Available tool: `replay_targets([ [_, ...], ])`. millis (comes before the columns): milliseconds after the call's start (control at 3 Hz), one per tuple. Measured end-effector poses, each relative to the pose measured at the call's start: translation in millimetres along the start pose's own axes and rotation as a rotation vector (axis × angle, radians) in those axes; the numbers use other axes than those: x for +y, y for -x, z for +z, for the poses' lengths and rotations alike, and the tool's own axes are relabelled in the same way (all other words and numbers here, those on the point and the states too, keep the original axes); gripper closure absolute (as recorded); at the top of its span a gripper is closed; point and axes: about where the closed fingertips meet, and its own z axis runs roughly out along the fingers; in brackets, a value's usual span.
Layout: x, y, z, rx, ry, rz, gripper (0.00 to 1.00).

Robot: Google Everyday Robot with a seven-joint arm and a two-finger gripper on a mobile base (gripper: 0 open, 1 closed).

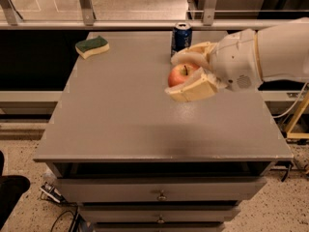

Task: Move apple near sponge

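Our gripper [175, 78], right of centre, has its jaws clamped on the apple [180, 74], seemingly across its middle, which we judge right for firm, slippery, bruisable fruit.

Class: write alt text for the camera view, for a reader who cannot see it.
The gripper, entering from the right, holds a red apple over a grey table. A green sponge lies far left; a blue can stands behind the apple.

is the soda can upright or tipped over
Upright: the soda can stands on its base near the table's far edge, top rim up. Near it, the claw is shut on the apple.
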Motion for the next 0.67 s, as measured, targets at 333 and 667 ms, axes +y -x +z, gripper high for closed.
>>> replay_targets([
  [333,-22,56,17,-0.021,-0.012,-0.061,1.00],
  [667,-51,102,47,-0.041,-0.001,-0.099,1.00],
])
